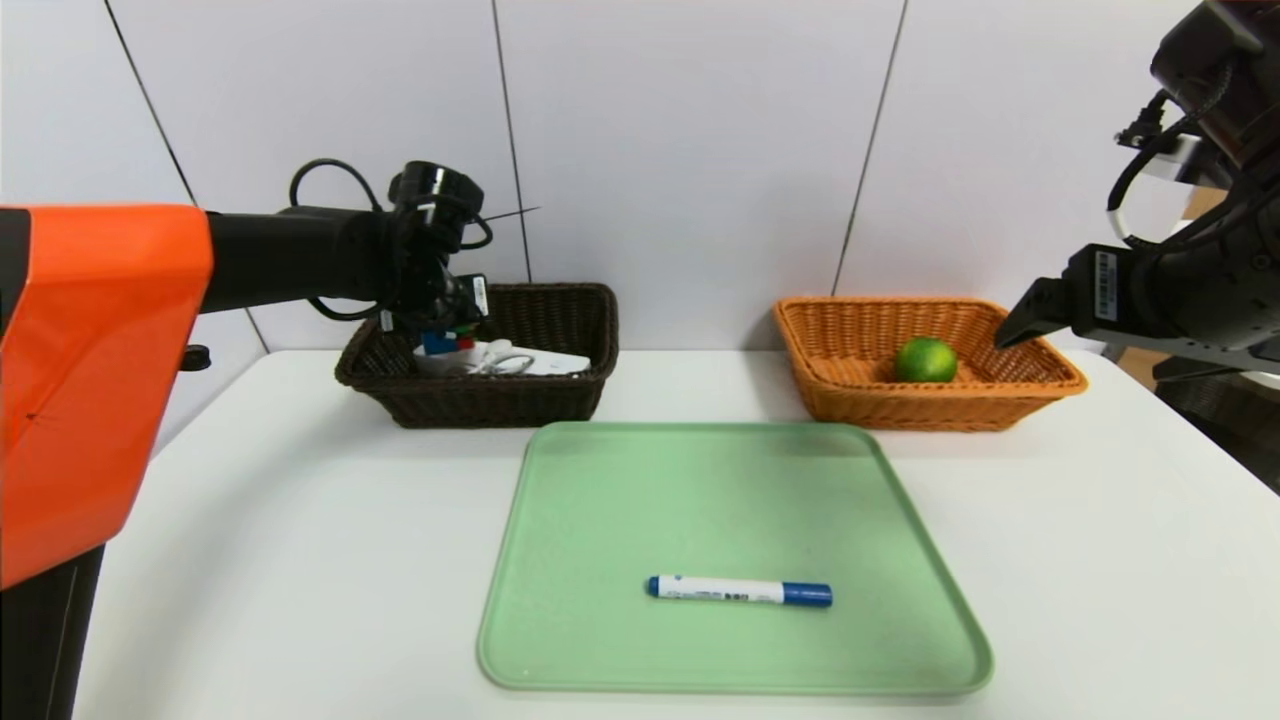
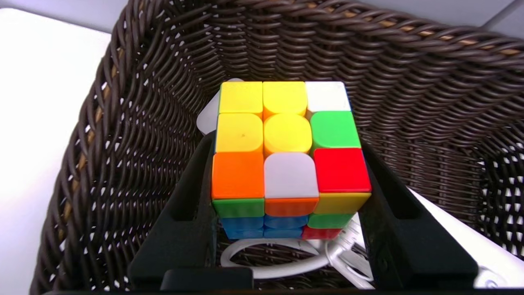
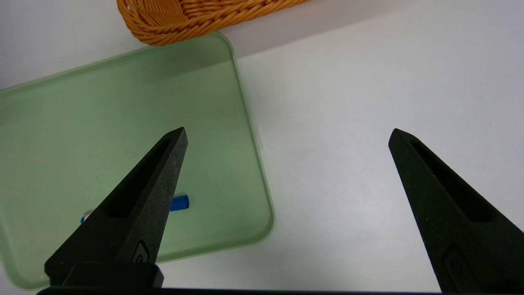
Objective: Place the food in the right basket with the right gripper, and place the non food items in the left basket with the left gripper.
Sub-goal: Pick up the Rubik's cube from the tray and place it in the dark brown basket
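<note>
White table (image 1: pixel 300 560): scrambled glossy puzzle cube (image 2: pixel 286 155) over dark basket (image 2: pixel 409 102).

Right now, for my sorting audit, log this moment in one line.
left gripper: holding cube in dark basket | right gripper: open, idle | lime: orange basket | marker: tray

It looked like a lab or test room. A plain white table (image 1: pixel 300 520) stood against bare grey wall panels (image 1: pixel 680 140). Nothing domestic showed.
</note>
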{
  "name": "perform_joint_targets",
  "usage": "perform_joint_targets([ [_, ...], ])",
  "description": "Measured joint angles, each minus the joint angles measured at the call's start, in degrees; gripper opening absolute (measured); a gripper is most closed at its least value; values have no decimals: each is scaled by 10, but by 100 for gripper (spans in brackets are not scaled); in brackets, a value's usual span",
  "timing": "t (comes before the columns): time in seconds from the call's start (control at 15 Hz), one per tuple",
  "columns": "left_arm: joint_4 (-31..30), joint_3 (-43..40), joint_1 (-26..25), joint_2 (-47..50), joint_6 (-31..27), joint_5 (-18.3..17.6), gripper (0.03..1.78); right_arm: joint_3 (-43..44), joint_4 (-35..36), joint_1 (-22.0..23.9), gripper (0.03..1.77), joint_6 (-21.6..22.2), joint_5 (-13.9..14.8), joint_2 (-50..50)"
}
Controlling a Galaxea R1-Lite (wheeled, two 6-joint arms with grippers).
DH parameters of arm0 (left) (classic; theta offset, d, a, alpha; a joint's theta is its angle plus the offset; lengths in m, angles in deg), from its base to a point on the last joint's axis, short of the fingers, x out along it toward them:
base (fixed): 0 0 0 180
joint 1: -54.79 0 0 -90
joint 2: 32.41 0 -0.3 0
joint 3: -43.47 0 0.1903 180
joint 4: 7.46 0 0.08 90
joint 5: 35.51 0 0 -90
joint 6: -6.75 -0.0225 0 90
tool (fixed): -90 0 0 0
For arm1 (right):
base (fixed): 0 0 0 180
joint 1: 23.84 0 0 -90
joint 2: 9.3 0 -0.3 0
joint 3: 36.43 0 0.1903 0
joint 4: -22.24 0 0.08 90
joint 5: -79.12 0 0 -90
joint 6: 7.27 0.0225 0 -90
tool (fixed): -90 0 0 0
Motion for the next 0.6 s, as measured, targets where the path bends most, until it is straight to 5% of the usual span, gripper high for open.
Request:
perform_joint_targets([
  [0.47,-14,0,0,-25,2,1,95,2,0,2,170,0,0,-4],
  [0.6,-13,0,0,-30,5,4,107,1,0,2,170,0,0,-5],
])
